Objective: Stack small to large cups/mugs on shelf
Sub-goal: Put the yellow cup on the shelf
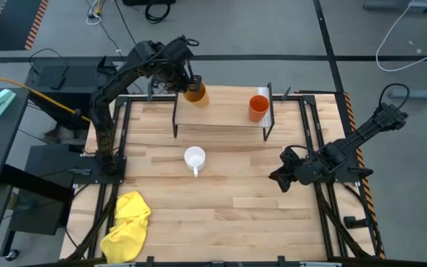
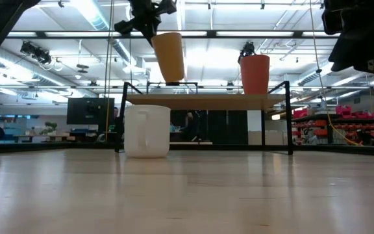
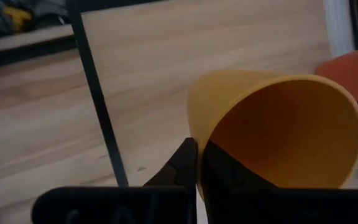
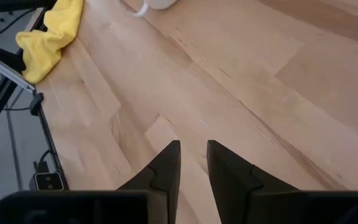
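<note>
My left gripper [image 1: 189, 83] is shut on the yellow-orange cup [image 1: 195, 93] and holds it in the air over the left end of the shelf [image 1: 224, 115]. In the low view this cup [image 2: 169, 56] hangs clear above the shelf board [image 2: 206, 101]. The red-orange cup [image 1: 258, 108] stands upright on its base at the shelf's right end. The white mug [image 1: 194, 158] stands on the table in front of the shelf, its handle toward the near edge. My right gripper [image 4: 193, 149] hovers over the table's right side, empty, with a narrow gap between its fingers. My left gripper pinches the yellow-orange cup's wall at the rim [image 3: 194, 127], with one finger inside the cup [image 3: 222, 171] and one outside [image 3: 185, 165]. The cup is lifted clear of the shelf, mouth up and slightly tilted, and hangs below the fingers [image 2: 145, 16].
A crumpled yellow cloth [image 1: 127, 226] lies at the table's near left corner. The shelf's thin black legs [image 1: 175, 119] stand on the far half of the table. Bare wood [image 1: 243, 208] spans the near middle and right.
</note>
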Controlling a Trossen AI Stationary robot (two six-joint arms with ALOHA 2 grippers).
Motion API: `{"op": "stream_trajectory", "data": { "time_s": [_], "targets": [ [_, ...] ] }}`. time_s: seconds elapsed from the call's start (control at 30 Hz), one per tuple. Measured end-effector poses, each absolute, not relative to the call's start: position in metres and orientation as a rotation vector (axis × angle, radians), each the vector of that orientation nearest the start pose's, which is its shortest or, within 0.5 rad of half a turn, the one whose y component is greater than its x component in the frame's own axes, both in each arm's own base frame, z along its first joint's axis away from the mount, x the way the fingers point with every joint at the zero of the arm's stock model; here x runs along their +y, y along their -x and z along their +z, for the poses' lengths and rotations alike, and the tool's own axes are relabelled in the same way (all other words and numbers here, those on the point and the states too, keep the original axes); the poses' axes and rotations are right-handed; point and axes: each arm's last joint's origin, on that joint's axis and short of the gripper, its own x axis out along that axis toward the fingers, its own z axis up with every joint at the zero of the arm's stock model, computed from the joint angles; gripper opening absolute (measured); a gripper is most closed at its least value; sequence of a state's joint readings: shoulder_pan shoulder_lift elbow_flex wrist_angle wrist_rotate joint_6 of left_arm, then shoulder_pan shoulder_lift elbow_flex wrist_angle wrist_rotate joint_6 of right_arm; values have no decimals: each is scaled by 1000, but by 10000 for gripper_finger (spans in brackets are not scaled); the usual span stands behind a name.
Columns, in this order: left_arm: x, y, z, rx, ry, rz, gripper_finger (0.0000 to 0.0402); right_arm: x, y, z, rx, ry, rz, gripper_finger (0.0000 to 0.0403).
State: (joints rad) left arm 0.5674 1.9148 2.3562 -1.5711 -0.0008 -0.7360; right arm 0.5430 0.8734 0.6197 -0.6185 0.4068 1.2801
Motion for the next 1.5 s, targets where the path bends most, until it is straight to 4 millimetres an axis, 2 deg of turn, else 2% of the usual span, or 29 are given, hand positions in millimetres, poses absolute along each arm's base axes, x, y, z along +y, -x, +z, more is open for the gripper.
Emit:
{"op": "stream_trajectory", "data": {
  "time_s": [0.3, 0.7, 0.93, 1.5],
  "targets": [
    [194, -287, 422, 865, 1053, 889, 11, 75, -146, 230, 735, -823, -352, 87],
    [193, -296, 393, 991, 1076, 904, 11, 75, -146, 230, 738, -801, -343, 87],
    [193, -296, 393, 975, 1042, 976, 11, 75, -146, 230, 739, -796, -342, 87],
    [186, -301, 393, 972, 1032, 991, 11, 75, -145, 230, 741, -779, -334, 87]
  ]
}}
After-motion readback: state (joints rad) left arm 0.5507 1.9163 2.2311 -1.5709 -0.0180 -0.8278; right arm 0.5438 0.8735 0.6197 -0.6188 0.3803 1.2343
